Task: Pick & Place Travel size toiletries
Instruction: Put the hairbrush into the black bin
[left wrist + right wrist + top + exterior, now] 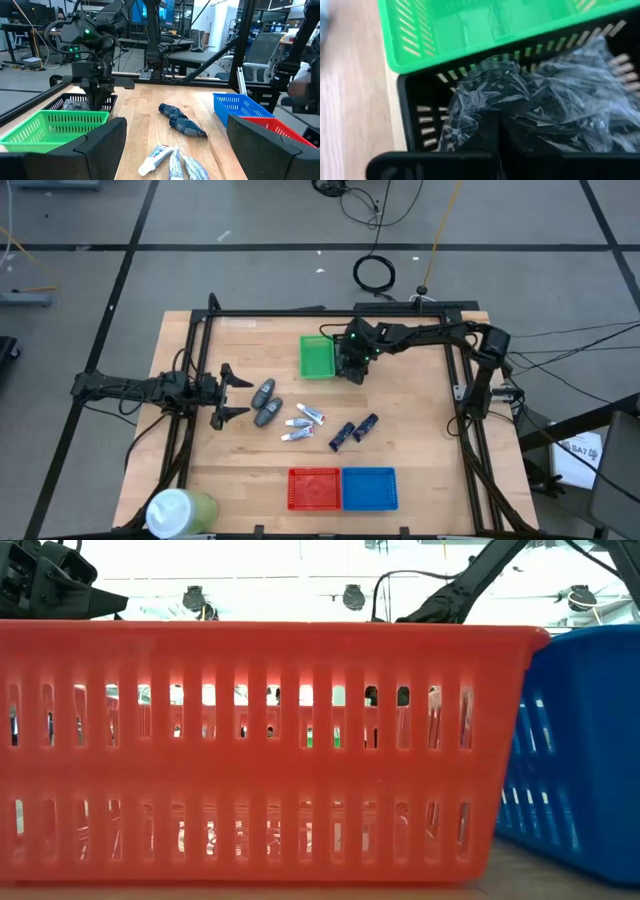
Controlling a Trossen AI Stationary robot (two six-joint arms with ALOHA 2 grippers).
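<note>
Grey floor tiles and loose cables ring the pale wooden bench (pixel 420 460) seen from above. On it the left pincer (pixel 234 395) stands wide open and empty, just beside two grey oval containers (pixel 265 402) that lie right past its fingertips. A little farther on lie three white-silver tubes (pixel 303 423), then two dark navy tubes (pixel 353 429), all loose near the middle of the bench. The right pincer (pixel 352 368) hangs at the far side, over a black tray that it mostly hides, next to the green tray (pixel 317 356); whether it is open I cannot tell. A red tray (pixel 314 488) and a blue tray (pixel 369 488) sit side by side at the near edge, and a pale green-white cylinder (pixel 180 510) stands at the near left corner.

From table height the red tray's slotted wall (pixel 250 740) fills nearly everything, with the blue tray (pixel 580 760) beside it.

From the left wrist, the white-silver tubes (pixel 172 161) lie between the open fingers (pixel 100 150), the navy tubes (pixel 181 120) beyond them. The right arm reaches down into the black tray (pixel 65 102) behind the green one (pixel 50 127). Desks, chairs and screens crowd the room behind.

From the right wrist, crumpled clear plastic (pixel 545 95) lies in the black tray (pixel 420 125).
</note>
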